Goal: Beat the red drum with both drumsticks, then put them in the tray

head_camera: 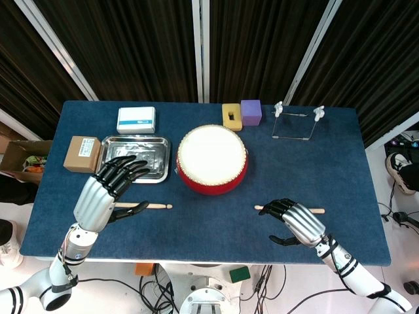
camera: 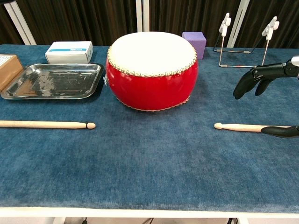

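Left robot hand (head_camera: pixel 108 190) open, hiding left drumstick's (head_camera: pixel 156 206) handle, right robot hand (head_camera: pixel 298 220) open over right drumstick (head_camera: pixel 317 210)

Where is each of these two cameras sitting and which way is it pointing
Head view: high above the table's near edge, looking steeply down on the blue table; shows both forearms, the left hand and the right hand.
Chest view: low at the near edge, looking slantingly down across the table toward the curtain; shows only the right hand's fingers at the right edge.
Shared: red drum, metal tray, left drumstick, right drumstick, purple block.
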`<action>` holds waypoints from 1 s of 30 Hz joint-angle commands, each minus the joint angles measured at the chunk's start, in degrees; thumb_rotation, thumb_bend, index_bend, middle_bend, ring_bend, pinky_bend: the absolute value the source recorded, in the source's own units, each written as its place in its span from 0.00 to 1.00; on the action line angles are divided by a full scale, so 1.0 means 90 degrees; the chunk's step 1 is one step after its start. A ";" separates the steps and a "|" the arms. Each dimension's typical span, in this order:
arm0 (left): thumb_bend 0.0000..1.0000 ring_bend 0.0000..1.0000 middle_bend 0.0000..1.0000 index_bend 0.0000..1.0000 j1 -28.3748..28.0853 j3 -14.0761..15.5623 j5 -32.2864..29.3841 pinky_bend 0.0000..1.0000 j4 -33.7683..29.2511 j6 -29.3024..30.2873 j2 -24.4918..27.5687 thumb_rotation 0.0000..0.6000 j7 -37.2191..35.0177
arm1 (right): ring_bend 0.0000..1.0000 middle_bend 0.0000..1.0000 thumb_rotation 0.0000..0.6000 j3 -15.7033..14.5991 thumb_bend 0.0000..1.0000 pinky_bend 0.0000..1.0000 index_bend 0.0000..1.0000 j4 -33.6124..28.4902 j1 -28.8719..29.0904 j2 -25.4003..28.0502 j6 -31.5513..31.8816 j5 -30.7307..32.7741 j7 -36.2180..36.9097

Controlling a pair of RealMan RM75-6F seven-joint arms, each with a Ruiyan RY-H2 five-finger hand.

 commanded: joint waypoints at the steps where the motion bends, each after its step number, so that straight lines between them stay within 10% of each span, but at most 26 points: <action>1: 0.07 0.18 0.23 0.24 -0.0006 0.0032 -0.0085 0.27 0.0024 -0.0034 0.0004 1.00 -0.0017 | 0.25 0.35 1.00 -0.0009 0.21 0.36 0.34 0.0041 -0.0025 0.0016 0.0102 0.0058 0.0028; 17: 0.16 0.26 0.33 0.38 0.0344 0.0764 -0.1401 0.30 0.0836 -0.1198 -0.0097 1.00 0.0570 | 0.25 0.34 1.00 0.0080 0.22 0.36 0.35 -0.0080 -0.1000 0.1041 0.1829 0.0591 -0.0001; 30: 0.19 0.32 0.37 0.40 0.0266 0.0841 -0.2910 0.35 0.1142 -0.2557 -0.0759 1.00 0.2639 | 0.25 0.34 1.00 0.0108 0.22 0.36 0.35 -0.0109 -0.1035 0.1029 0.1711 0.0648 -0.0013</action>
